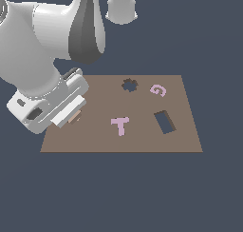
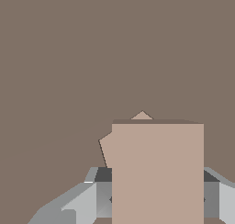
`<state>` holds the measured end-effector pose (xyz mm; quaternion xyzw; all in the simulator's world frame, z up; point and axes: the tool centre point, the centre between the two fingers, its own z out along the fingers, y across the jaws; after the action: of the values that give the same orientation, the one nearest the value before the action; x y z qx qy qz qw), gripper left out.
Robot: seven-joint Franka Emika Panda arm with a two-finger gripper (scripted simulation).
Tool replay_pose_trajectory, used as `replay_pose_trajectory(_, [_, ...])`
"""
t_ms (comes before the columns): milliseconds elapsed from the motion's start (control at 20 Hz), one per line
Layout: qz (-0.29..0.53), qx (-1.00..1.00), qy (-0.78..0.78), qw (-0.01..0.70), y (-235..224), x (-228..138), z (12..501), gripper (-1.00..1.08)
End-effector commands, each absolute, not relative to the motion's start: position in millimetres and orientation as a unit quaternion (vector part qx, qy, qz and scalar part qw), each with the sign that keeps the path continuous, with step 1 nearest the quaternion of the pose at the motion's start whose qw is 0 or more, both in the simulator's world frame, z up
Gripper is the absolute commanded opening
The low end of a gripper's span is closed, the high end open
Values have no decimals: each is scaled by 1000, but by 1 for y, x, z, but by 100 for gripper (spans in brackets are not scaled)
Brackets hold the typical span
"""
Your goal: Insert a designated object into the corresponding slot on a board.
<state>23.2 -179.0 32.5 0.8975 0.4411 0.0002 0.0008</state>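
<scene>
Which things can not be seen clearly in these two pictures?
- Exterior view: the tan-peach rectangular block is mostly hidden under the tool.
- Wrist view: the block covers the tan pentagon piece; the picture's edge cuts the block.
- Wrist view: the dark rectangular slot is outside the picture.

Exterior view: raised, looking obliquely down across the whole board (image 1: 142, 140), at middle distance, arm close in at its left. Wrist view: pointing down, very near the board (image 2: 69, 58), between the fingers (image 2: 80, 202). Shared: the board's surface beneath the gripper (image 1: 71, 116).
</scene>
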Motion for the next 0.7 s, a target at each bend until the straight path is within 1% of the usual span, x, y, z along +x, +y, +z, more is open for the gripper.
replay_pose_trajectory(0, [1, 872, 490, 1, -175, 41, 33, -100])
replay_pose_trajectory(350, [1, 782, 623, 1, -152, 90, 35, -100])
replay_pose_trajectory(650, [1, 693, 721, 1, -122, 123, 36, -100])
